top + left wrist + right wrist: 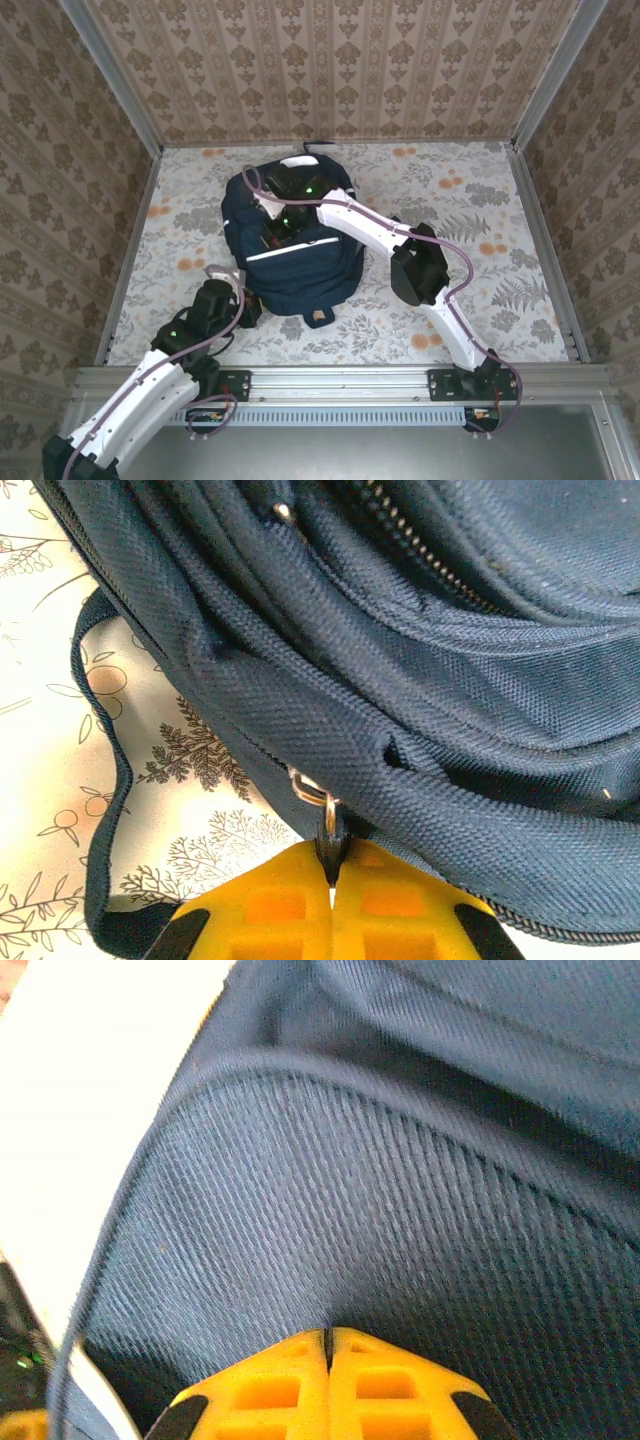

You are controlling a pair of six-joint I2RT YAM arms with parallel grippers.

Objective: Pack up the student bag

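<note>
One large navy-blue fabric backpack (pixel 300 275) lies on the floral table (pixel 480 200) from above; up close, we see the left gripper (pixel 331 880) pinching its dark zipper pull (pixel 328 842), the right gripper (pixel 327 1338) closed against cloth.

Item: text, labels, brands, numbers, signs; found: none I can read, on the student bag (pixel 300 272) or elsewhere.
</note>
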